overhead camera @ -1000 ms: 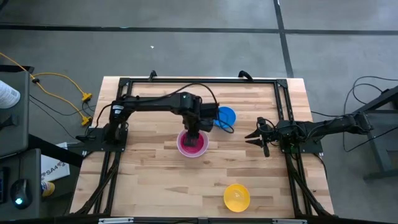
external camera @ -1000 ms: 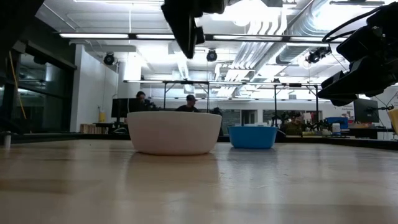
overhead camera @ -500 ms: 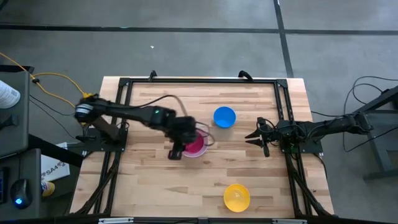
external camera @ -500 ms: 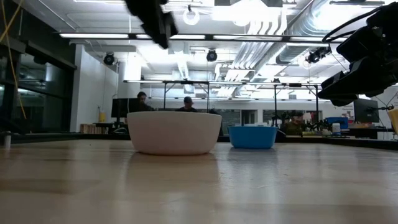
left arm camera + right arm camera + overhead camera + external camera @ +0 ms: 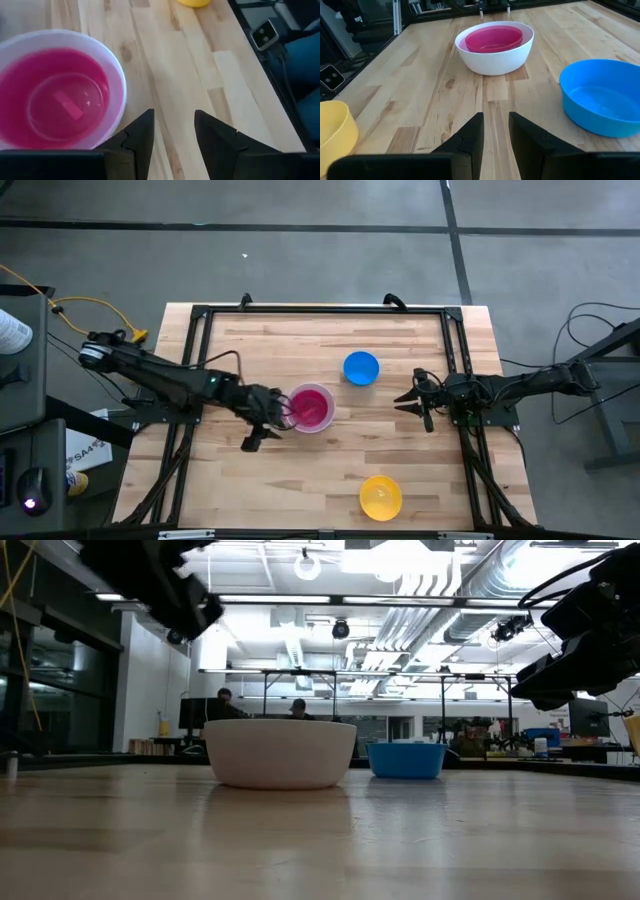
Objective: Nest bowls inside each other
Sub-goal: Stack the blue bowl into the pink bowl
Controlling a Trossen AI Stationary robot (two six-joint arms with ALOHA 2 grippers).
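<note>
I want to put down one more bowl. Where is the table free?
Free: bare wood between the white bowl and the yellow bowl, and the strip beyond the blue bowl. Crowded: beside the white bowl, where the left gripper is.

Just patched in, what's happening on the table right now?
Bowl nesting is partway done. The white bowl at mid-table already holds the red-pink bowl. The left gripper sits just beside that stack with fingers open and empty. The blue bowl and the yellow bowl stand loose on the table. The right gripper waits near the right edge, holding nothing.
</note>
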